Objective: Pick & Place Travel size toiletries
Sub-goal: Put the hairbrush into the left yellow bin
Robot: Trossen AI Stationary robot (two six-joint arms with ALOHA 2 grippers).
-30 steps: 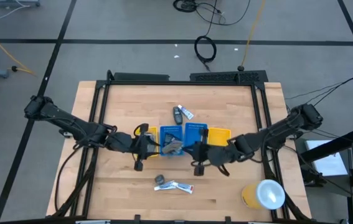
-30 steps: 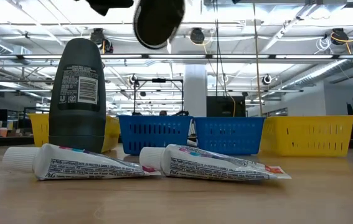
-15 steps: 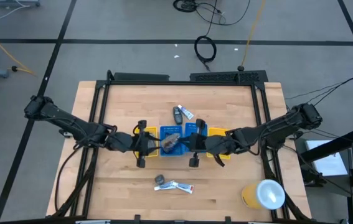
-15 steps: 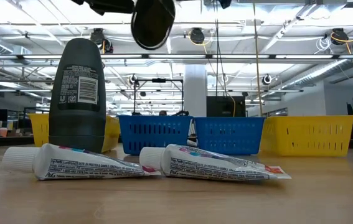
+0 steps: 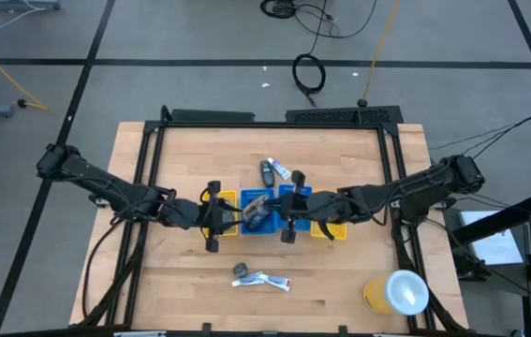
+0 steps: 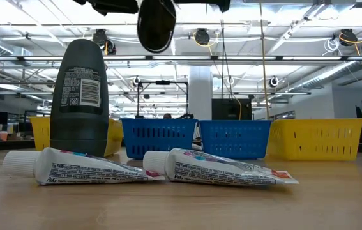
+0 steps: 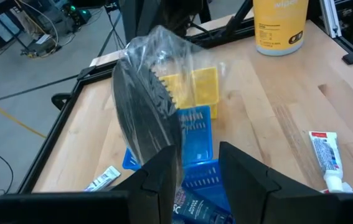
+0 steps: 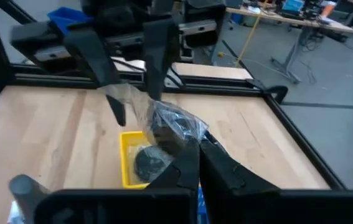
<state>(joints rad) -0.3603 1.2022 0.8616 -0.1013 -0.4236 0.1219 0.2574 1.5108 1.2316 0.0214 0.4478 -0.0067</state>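
A grey round mesh pad (image 7: 144, 102) in a clear wrapper hangs in the air over the blue trays (image 5: 295, 195), with my right gripper shut on it. My left gripper, part open, has its fingertips right at the pad's (image 8: 170, 132) other side. Another pad (image 8: 146, 163) lies in a yellow tray (image 8: 126, 143). A dark bottle (image 6: 78, 96) stands near the front edge, and two white tubes (image 6: 85, 167) lie beside it. A bottle and a tube (image 5: 272, 170) lie beyond the trays. My left gripper is part open at the wrapped pad's near edge (image 7: 167, 146), which sits against one finger (image 7: 162, 177). Its fingers come from the table's left, slanting a little down. The pad stands on edge beyond the fingertips, clear of the trays. My right gripper's shut fingertips (image 8: 188, 163) hold the wrapper.
Two yellow and two blue trays (image 5: 332, 225) stand in a row across the table's middle, under both grippers. A large yellow-and-white cylinder (image 5: 396, 292) stands at the near right corner. Black rails (image 5: 391, 178) frame the table.
My right gripper has swung toward the table's left, over the trays, with the pad that it holds, and has stayed shut. The pad stays lifted above the blue trays.
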